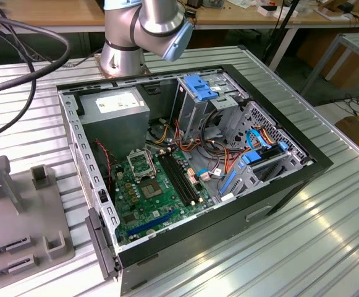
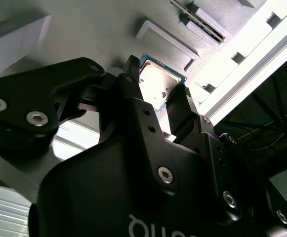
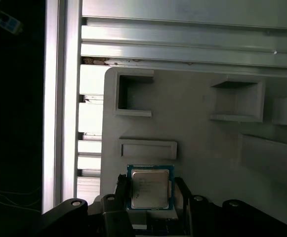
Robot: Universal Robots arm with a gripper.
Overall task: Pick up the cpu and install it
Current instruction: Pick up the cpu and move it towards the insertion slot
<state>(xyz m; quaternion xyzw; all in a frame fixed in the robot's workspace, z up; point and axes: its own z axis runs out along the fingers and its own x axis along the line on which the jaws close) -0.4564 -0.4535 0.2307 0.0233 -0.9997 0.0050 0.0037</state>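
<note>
Jaws parted, one each side of the cpu (image 3: 149,187), very close to two opposite edges. We read the gripper (image 3: 151,180) as open and straddling, no clear pinch. The cpu lies flat on the grey fixture plate (image 3: 202,148), just beside a low raised bar (image 3: 147,148) and well apart from the motherboard (image 1: 160,198), which sits in the opened pc case (image 1: 290,173). In the exterior view the plate sits at the exterior view's left, outside the case.

Risks, as we judge them: the chip is thin and its edges give little bite, so an off-centre or skewed clamp could tilt it or let it slip. A jaw tip landing on the lid instead of beside it could shove the chip across the smooth plate. A cpu held crooked would not match the silver socket frame (image 1: 139,164).

The cpu is a small flat square with a dull grey metal lid and a thin green border, and it glares bright in the second wrist view (image 2: 158,84). The gripper body is matte black with silver screw heads. The plate is matte grey with moulded square pockets (image 3: 133,94). The table (image 3: 183,39) is ribbed aluminium and shiny.
</note>
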